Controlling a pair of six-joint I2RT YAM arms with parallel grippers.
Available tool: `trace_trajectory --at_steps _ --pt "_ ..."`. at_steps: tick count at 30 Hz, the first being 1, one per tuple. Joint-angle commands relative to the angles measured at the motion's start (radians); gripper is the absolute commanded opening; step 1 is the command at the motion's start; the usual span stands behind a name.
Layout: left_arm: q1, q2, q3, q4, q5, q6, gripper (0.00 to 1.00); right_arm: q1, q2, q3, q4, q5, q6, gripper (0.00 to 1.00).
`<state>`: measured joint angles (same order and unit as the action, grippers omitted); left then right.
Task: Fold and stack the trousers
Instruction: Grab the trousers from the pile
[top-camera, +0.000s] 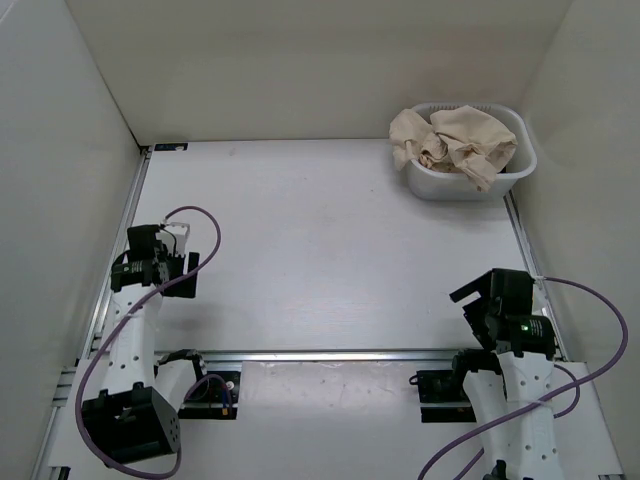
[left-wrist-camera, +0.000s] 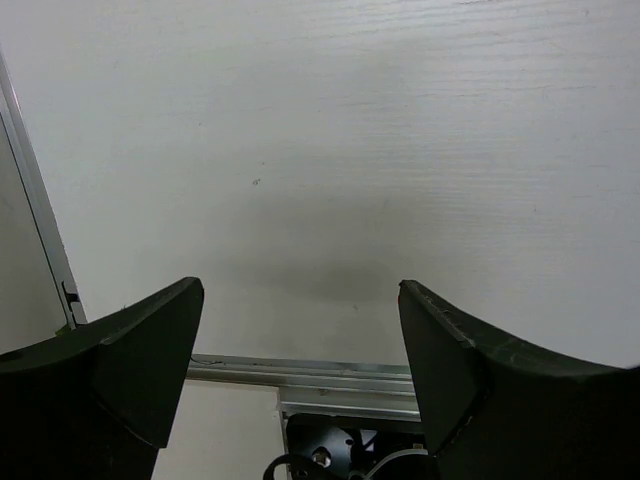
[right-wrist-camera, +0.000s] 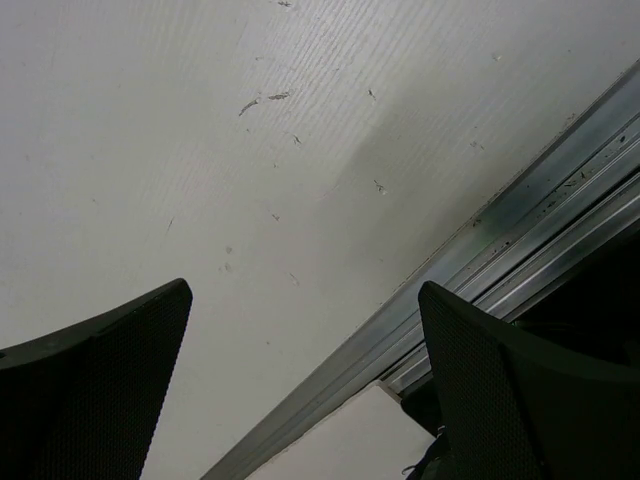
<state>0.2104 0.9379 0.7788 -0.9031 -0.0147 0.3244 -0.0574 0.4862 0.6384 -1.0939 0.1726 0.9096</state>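
The beige trousers (top-camera: 452, 143) lie crumpled in a white basket (top-camera: 518, 163) at the far right corner of the table; part of the cloth hangs over the basket's left rim. My left gripper (top-camera: 160, 262) is at the left side of the table, open and empty; in the left wrist view (left-wrist-camera: 300, 290) its jaws stand wide apart over bare table. My right gripper (top-camera: 480, 300) is at the near right, open and empty; it shows the same way in the right wrist view (right-wrist-camera: 303, 290). Both are far from the trousers.
A metal rail (top-camera: 330, 354) runs across the near edge of the white table (top-camera: 320, 250), also in the left wrist view (left-wrist-camera: 300, 373) and right wrist view (right-wrist-camera: 480, 250). White walls enclose the left, back and right sides. Purple cables loop near both arm bases.
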Motion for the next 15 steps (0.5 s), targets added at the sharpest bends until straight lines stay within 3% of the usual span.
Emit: trace_trajectory --at_steps 1,8,13,15 --pt "0.004 0.002 0.005 0.023 0.021 0.005 0.9 0.001 0.029 0.009 0.025 0.015 -0.017 0.99" --pt "0.004 0.054 0.06 0.023 0.03 0.005 1.0 0.001 0.167 0.196 0.169 -0.019 -0.204 0.99" --pt "0.004 0.177 0.219 0.023 0.079 0.005 1.0 0.001 0.44 0.532 0.267 0.076 -0.374 0.99" --pt "0.004 0.271 0.27 0.023 0.079 -0.004 1.0 0.001 0.63 0.665 0.295 0.076 -0.432 0.99"
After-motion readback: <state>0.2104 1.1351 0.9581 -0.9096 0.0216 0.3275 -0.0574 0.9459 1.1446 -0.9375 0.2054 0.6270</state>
